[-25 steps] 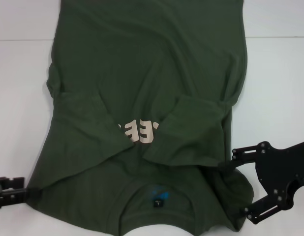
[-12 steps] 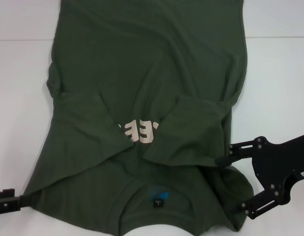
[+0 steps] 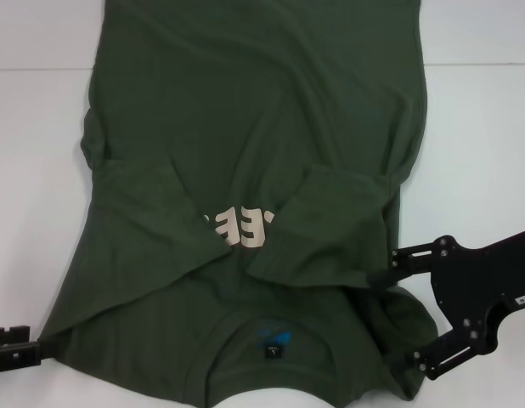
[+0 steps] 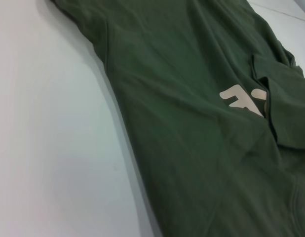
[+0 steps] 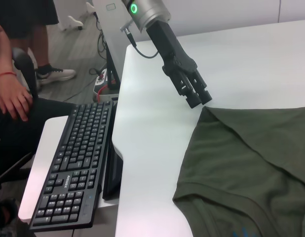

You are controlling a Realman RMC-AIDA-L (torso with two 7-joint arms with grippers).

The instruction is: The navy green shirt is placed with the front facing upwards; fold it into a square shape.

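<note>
Broadly, one white table fills the head view, and one navy green shirt covers its middle from the top edge down to the bottom edge. The shirt lies flat with its collar at the bottom centre of the frame and its hem out of sight past the top. Both short sleeves are folded inward over the chest, so they hide the ends of the pale lettering; only a few letters show between them, just below the frame's centre. One small dark neck label with a blue mark above it sits inside the collar.

At the right edge of the head view, lower down, the right gripper reaches in with its two black fingers spread wide apart, one fingertip touching the shirt at the folded right sleeve, the other at the shoulder near the bottom edge. Fabric lies between them, not pinched.

At the lower left corner the left gripper points at the shirt's shoulder corner. In the right wrist view it shows again in the upper middle, its fingers drawn close together with the tips right at the cloth's corner; whether they grip the cloth I cannot tell.

Off the table, that view shows one black keyboard at lower left and one person's hand at the left edge.
</note>
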